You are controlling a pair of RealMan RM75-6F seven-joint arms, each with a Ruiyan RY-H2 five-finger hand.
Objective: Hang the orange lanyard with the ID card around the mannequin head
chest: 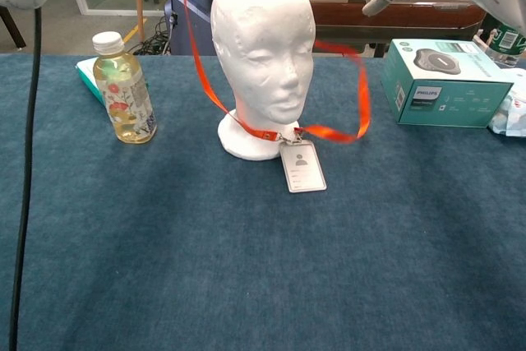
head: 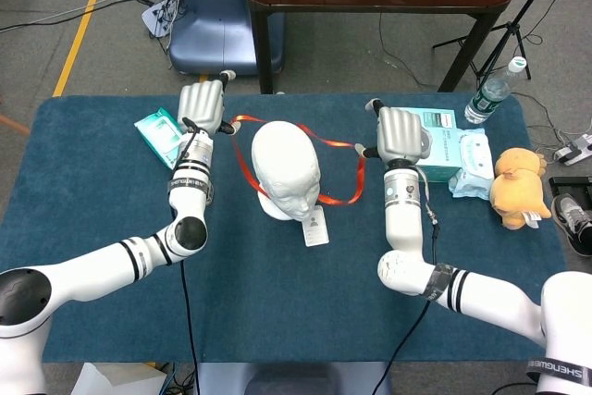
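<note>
Orange lanyard [chest: 246,125] strap runs in a loop around the white foam mannequin head [head: 287,171], which stands between the two hands, with the ID card [chest: 302,165] lying flat on the blue cloth just in front of the neck base. On the robot's right side the strap sags in a slack bow down to table level, and from the chest view it looks to be free of the right hand [head: 400,134], whose fingers sit loosely curled above and beside it with nothing plainly in them. I judge that hand to have let go, though the head view leaves a little doubt because the strap end passes just beside its thumb.

On the other side the strap rises in a slack curve from the card clip, up past the cheek, to the left hand [head: 202,108], which has opened, with the strap just at its thumb tip, behind and to the side of the crown. So the loop's long axis runs across the head, from one hand to the other, and the strap is still lifted on both sides. The left hand has already opened, leaving the strap to drop behind the neck.
</note>
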